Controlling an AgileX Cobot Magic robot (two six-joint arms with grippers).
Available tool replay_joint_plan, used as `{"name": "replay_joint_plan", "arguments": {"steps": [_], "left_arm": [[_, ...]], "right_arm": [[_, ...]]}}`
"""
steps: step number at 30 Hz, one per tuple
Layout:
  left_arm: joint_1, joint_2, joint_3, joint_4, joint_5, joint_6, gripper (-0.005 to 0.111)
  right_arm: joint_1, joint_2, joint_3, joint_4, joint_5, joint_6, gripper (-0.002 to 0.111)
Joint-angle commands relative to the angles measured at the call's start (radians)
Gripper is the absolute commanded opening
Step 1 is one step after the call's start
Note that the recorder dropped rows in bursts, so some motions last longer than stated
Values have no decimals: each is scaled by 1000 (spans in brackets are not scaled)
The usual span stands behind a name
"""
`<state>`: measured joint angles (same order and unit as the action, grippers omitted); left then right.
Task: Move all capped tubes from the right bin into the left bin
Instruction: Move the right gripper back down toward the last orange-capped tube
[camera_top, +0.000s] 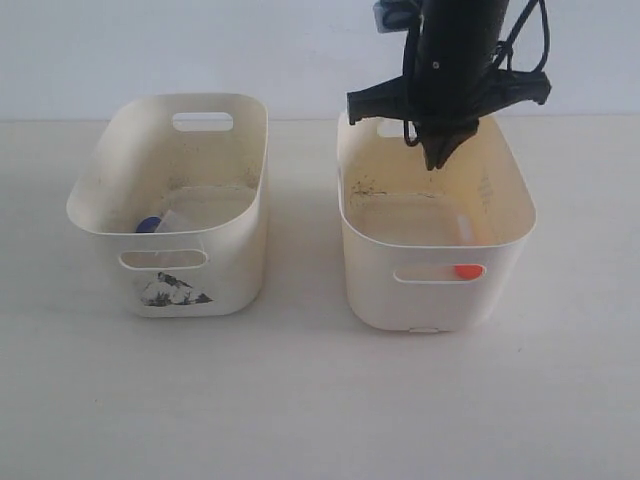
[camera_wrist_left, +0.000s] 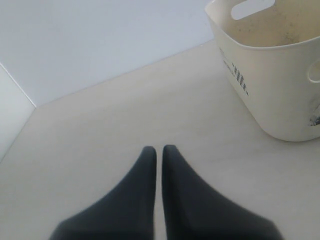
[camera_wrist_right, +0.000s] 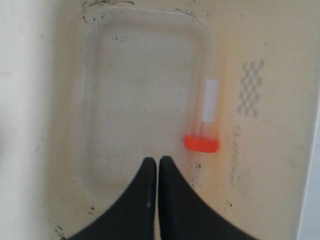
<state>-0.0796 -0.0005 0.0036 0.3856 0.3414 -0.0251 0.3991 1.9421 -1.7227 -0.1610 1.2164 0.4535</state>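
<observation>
1. Your right gripper: fingers together, holding nothing, hanging over the right bin.
2. The orange-capped tube lies on the bin floor well below the fingertips and off to one side, cap end nearest them. Likely step is the pick: open, shift over it, descend.
3. Left gripper: fingers together, empty. The left bin is well ahead of them.
4. One blue cap shows in the left bin; any second tube is unclear.

You have a flat, pale cream matte tabletop that runs back to a plain bluish-white wall. Soft, even light throws only faint shadows.
</observation>
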Motion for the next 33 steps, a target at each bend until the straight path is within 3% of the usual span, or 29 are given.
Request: {"name": "replay_joint_plan", "arguments": {"steps": [1, 33], "left_arm": [[-5, 0, -4, -3, -5, -10, 4], [-5, 0, -4, -3, -5, -10, 4]], "right_arm": [[-19, 39, -4, 23, 5, 10, 1], [-19, 230, -59, 19, 5, 63, 1]]}}
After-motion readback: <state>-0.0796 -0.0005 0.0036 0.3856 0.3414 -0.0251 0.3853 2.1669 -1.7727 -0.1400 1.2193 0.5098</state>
